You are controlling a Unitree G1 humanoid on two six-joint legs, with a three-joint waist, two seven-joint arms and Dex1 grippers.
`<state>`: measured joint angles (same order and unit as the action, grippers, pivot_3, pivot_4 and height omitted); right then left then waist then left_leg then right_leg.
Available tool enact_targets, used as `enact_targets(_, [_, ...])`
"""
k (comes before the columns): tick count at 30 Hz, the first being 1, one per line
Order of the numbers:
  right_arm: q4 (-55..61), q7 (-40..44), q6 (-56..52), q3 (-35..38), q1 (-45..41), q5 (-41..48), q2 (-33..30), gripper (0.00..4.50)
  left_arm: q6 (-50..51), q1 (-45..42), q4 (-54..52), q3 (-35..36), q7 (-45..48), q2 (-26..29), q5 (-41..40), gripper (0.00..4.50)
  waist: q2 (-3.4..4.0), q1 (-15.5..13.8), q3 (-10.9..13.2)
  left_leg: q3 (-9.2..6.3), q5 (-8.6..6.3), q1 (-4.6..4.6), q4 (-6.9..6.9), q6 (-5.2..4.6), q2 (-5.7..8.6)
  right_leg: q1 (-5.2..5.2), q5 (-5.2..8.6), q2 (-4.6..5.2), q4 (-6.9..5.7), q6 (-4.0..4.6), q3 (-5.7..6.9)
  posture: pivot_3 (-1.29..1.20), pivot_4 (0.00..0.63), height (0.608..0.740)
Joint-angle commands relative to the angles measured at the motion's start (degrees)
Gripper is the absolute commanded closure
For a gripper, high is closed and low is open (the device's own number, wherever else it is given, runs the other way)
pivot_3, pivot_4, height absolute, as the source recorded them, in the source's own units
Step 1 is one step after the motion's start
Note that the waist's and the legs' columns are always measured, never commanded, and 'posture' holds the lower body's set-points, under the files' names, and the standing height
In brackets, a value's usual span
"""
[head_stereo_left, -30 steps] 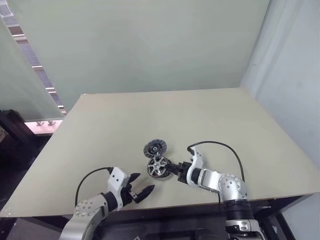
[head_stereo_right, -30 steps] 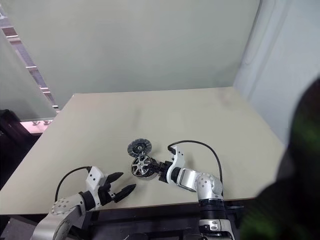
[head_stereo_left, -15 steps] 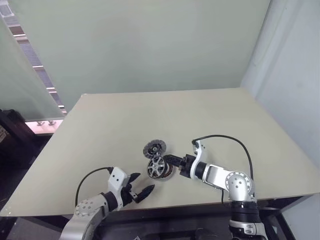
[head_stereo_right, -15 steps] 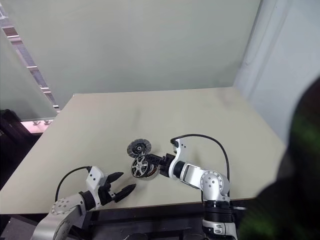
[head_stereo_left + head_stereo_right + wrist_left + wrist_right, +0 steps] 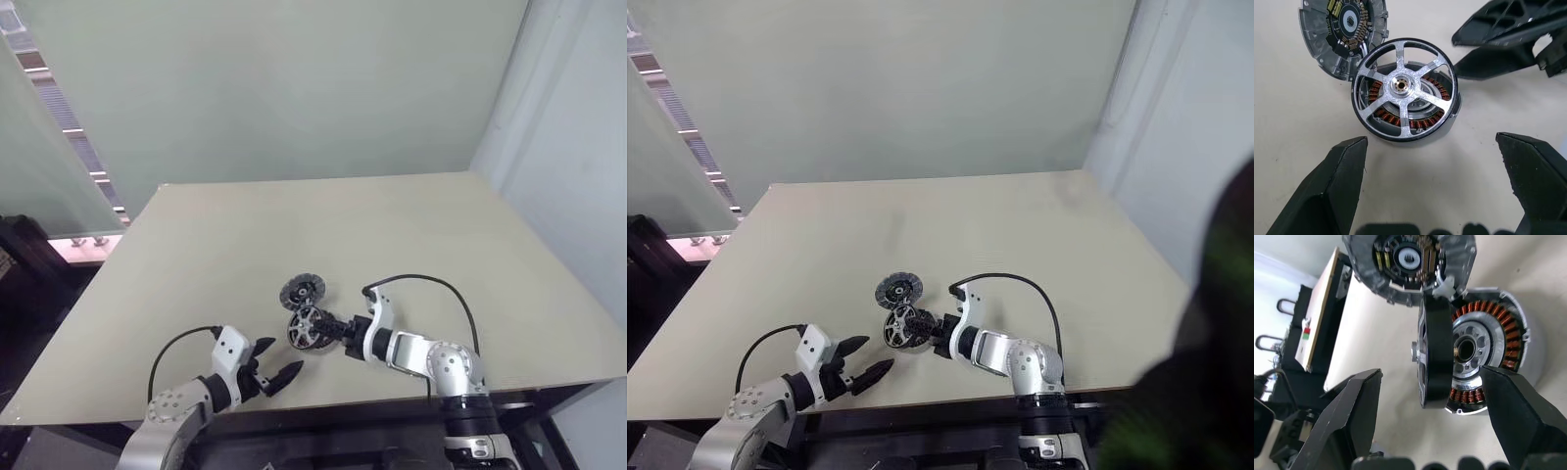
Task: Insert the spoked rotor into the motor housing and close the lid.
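The counter (image 5: 411,235) is carrying the motor housing (image 5: 1484,357), showing copper windings. The lid (image 5: 1342,34) is lying just beside it. The spoked rotor (image 5: 1403,88), a stiff, shiny, probably slippery metal disc, is sitting tilted on the housing; grip its rim. The right tool (image 5: 338,328) is standing released beside it; the left tool (image 5: 277,372) is hanging released nearby.

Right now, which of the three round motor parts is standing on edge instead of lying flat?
The spoked rotor: it stands on its rim, leaning against the motor housing with its copper windings. The housing and the toothed-rim lid both lie flat on the table.
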<state>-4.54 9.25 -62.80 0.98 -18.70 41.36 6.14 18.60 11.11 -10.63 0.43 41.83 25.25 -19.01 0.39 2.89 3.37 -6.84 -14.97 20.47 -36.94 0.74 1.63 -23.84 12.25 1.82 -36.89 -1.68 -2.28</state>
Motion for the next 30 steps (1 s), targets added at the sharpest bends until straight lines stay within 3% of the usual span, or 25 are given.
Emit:
enact_targets(1, [-0.1,1.4,1.5,-1.4,-0.6,-0.4,2.8,1.02,-0.4,-0.1,-1.9,0.0,0.0,0.3,-0.3,0.00,0.00,0.0,0.0,0.00,0.00,0.00,0.00,0.00,0.00,0.01,0.00,0.00,0.00,0.00,0.00,0.00,0.000,0.740])
enact_targets(6, [-0.7,1.7,2.1,-1.9,-0.9,-0.7,3.4,1.02,-0.4,0.0,-1.9,0.0,0.0,0.3,-0.3,0.00,0.00,0.0,0.0,0.00,0.00,0.00,0.00,0.00,0.00,0.01,0.00,0.00,0.00,0.00,0.00,0.00,0.000,0.740])
enact_targets(9, [-0.7,1.6,2.4,-1.8,-0.9,-0.6,3.6,1.88,-0.5,0.0,-1.9,0.0,0.0,0.3,-0.3,0.00,0.00,0.0,0.0,-0.01,0.00,-0.01,0.00,0.00,0.00,0.01,0.00,0.00,-0.01,0.00,0.00,0.00,0.000,0.740])
enact_targets(15, [-0.1,1.2,2.0,-1.0,-0.7,0.2,3.4,4.01,-0.7,-0.2,-1.5,-0.2,0.2,0.3,-0.1,0.00,0.00,0.0,0.0,-0.01,0.00,0.00,0.00,0.00,0.01,0.01,0.00,0.00,-0.01,0.00,0.00,0.00,0.000,0.740])
enact_targets(16, [-0.1,1.1,1.9,-0.7,-0.7,0.5,3.4,4.12,-0.7,-0.2,-1.4,-0.3,0.3,0.4,-0.1,0.00,0.00,0.0,0.0,-0.02,0.00,-0.02,0.00,0.00,0.01,0.02,0.00,0.00,-0.01,0.00,0.01,0.00,0.000,0.740])
enact_targets(30, [-1.4,-1.4,-0.5,6.4,-1.4,6.0,5.9,4.12,-0.9,-0.2,-1.2,-0.5,0.4,0.4,0.1,0.00,0.00,0.0,0.0,-0.03,0.00,0.00,-0.03,0.00,0.04,0.04,-0.01,0.01,-0.01,0.01,-0.01,0.00,0.000,0.740])
